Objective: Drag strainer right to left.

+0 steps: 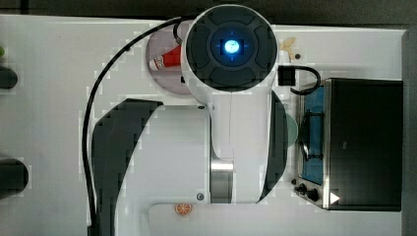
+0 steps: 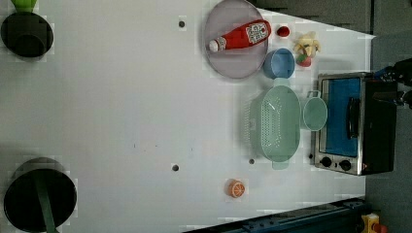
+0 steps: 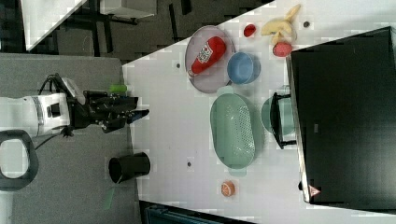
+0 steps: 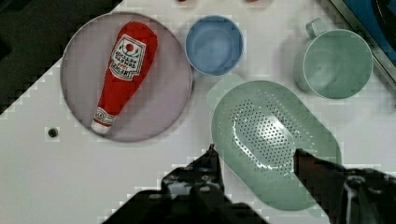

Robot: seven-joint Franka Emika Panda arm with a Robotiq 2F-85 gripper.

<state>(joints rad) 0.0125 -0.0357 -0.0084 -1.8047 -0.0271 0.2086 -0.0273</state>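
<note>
The strainer [image 2: 278,124] is a pale mint-green oval colander with a holed bottom. It lies on the white table [image 2: 121,97] just in front of the toaster oven, and it also appears in the right view as the strainer [image 3: 232,130]. In the wrist view my gripper [image 4: 259,161] is open, its two dark fingers [image 4: 211,164] spread wide, with the strainer [image 4: 275,140] far below between them. The right view puts the gripper [image 3: 140,113] well off from the strainer, towards the right view's left. From the top, only a sliver of the strainer [image 1: 293,130] peeks out beside the arm.
A green cup [image 2: 315,114] stands between the strainer and the toaster oven [image 2: 357,124]. A blue bowl [image 2: 279,63] and a grey plate [image 2: 218,60] with a ketchup bottle [image 2: 240,35] sit close by. An orange slice [image 2: 236,188], toy fruit [image 2: 306,47] and two black cups [image 2: 26,34] are around.
</note>
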